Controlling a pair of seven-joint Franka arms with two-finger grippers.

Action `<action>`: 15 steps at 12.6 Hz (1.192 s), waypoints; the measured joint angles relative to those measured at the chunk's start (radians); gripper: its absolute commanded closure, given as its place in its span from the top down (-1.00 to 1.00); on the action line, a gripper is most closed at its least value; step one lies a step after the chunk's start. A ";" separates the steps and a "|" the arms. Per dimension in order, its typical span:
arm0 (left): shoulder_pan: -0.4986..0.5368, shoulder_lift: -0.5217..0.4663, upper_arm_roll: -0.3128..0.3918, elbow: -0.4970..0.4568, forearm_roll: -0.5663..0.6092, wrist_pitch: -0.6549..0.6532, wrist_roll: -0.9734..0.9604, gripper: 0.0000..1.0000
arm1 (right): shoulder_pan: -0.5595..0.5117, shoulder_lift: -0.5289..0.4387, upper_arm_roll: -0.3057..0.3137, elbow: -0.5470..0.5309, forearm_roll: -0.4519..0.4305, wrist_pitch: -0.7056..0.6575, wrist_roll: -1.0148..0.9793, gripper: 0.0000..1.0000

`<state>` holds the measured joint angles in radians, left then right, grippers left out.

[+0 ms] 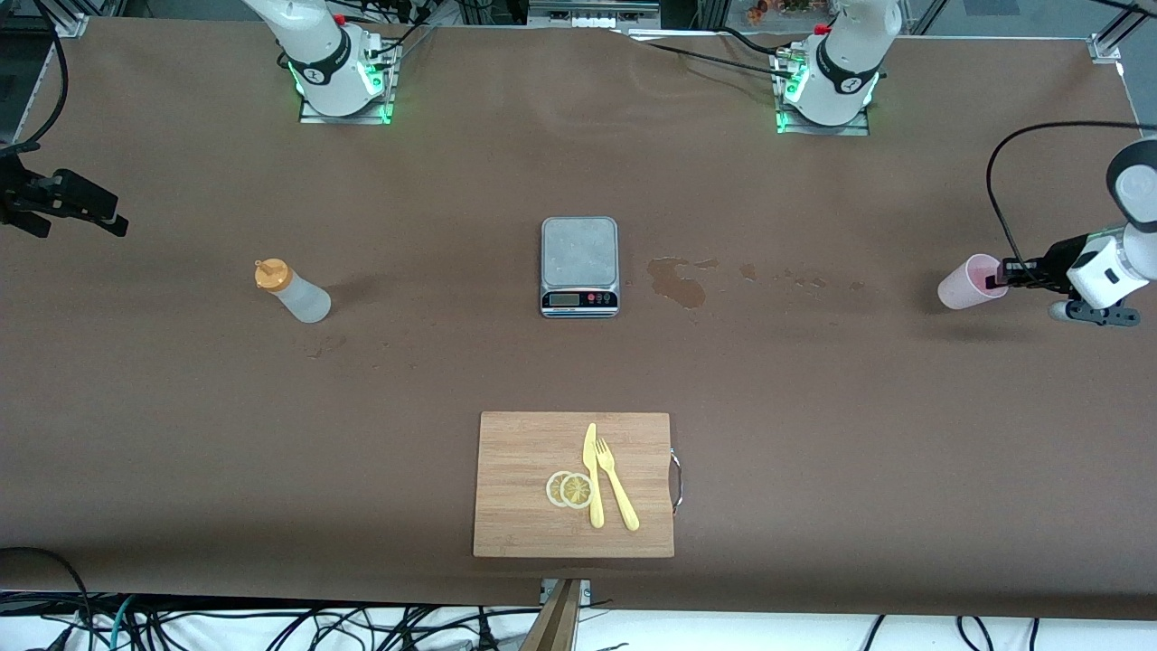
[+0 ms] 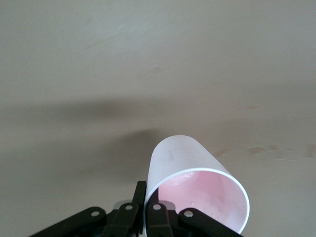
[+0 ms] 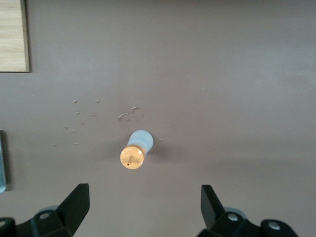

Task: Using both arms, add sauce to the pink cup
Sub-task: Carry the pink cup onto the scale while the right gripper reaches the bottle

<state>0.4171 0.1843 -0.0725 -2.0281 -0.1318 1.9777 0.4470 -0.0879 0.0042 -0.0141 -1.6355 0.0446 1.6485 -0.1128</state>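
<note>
Pink cup (image 1: 969,281) is seen toward the left arm's end of the counter (image 1: 452,362), well apart from the scale (image 1: 579,266), tilted, its rim pinched by the left gripper (image 1: 1011,272); fingers pressed on the rim wall in the left wrist view (image 2: 148,207). Sauce bottle (image 1: 291,289) is found upright on the counter, toward the right arm's end from the scale, untouched. Right gripper (image 3: 143,202) is held spread above the bottle, orange cap between the fingers in its wrist view. A brown stain (image 1: 680,282) is noted just beside the scale. A cutting board (image 1: 575,484) is placed nearer the front camera than the scale, carrying lemon slices (image 1: 569,489), a knife (image 1: 593,475) and a fork (image 1: 616,484).
</note>
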 measured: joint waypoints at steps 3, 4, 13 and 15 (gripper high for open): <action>-0.005 -0.086 -0.228 0.003 -0.001 -0.037 -0.322 -1.00 | -0.006 0.000 -0.016 0.001 0.018 0.000 -0.018 1.00; -0.009 -0.090 -0.318 0.003 -0.001 -0.036 -0.432 -1.00 | -0.007 0.000 -0.021 0.001 0.021 0.000 -0.036 1.00; -0.198 0.085 -0.703 -0.023 -0.062 0.203 -1.018 -1.00 | -0.006 0.018 -0.052 -0.002 0.126 -0.100 -0.633 1.00; -0.292 0.143 -0.703 -0.023 -0.062 0.264 -1.102 -1.00 | -0.019 0.054 -0.101 -0.004 0.186 -0.111 -0.844 1.00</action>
<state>0.1250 0.3271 -0.7750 -2.0515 -0.1935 2.2420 -0.6553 -0.1069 0.0579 -0.1147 -1.6396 0.2302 1.5372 -0.9564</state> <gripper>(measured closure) 0.965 0.000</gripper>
